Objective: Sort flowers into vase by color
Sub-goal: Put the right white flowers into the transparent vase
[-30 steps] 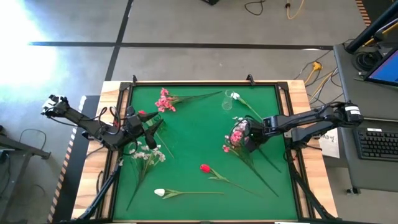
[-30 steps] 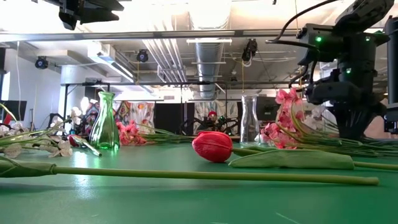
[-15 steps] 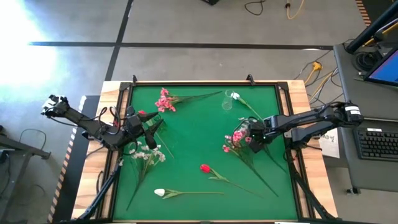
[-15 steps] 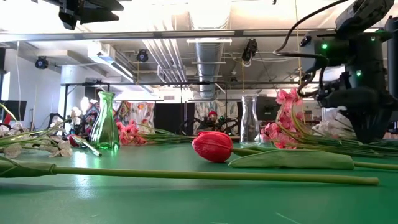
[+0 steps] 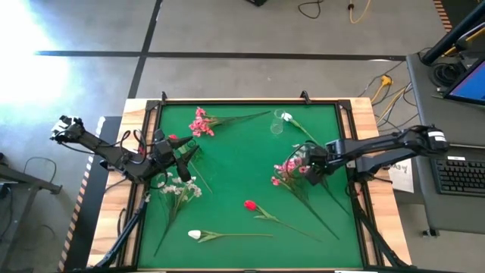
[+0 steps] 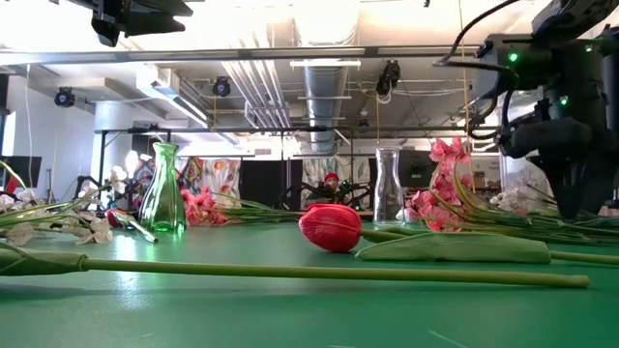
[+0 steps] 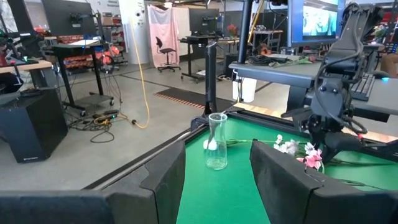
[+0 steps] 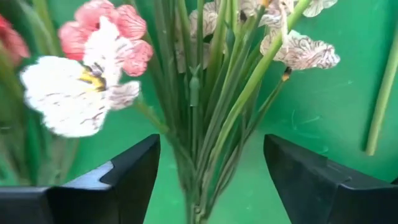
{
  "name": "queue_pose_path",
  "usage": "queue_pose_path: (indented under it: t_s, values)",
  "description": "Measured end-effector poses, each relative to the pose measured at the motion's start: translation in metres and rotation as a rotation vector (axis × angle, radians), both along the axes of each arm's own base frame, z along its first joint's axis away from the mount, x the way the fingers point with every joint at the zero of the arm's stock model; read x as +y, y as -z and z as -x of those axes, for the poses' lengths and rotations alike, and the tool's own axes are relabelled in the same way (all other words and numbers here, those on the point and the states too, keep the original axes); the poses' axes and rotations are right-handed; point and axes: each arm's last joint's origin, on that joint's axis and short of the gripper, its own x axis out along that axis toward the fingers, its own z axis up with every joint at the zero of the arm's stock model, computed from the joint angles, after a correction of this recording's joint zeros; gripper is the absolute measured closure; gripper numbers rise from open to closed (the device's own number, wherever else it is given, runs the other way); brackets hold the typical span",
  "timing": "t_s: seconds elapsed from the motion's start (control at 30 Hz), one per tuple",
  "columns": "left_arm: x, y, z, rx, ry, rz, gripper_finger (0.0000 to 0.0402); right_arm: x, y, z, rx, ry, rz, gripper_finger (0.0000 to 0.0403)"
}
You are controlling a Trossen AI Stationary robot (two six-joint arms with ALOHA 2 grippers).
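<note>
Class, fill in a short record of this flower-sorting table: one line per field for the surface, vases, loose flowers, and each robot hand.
surface: green mat
vases: green vase near the left side; clear vase toward the far edge
pink flowers: one spray near the far edge; a bunch at the right hand
red tulip: lying mid-table
white bud: lying at the near edge
white spray: lying left of centre
left hand: open, at the left side of the mat
right hand: open around a white bunch's stems
</note>
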Motion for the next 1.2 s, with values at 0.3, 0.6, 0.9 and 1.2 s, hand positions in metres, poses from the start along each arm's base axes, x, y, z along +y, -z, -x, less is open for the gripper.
queue_pose_path:
  t_s: [0.3,0.6,0.9,1.2]
  values:
    - [0.000,0.000,0.000,0.001,0.000,0.000,0.0233,0.010,0.000,0.001,-0.001,0.036,-0.013,0.0110]
    - [0.000,0.000,0.000,0.004,0.001,-0.002,0.0233,0.017,0.017,-0.003,0.103,0.033,0.051,0.0132]
    - [0.000,0.001,0.000,0.012,0.001,-0.006,0.0233,0.018,0.018,-0.007,0.066,0.073,0.051,0.0262]
    - [0.000,0.001,0.000,0.014,0.001,-0.007,0.0233,0.017,0.016,-0.007,0.064,0.086,0.071,0.0386]
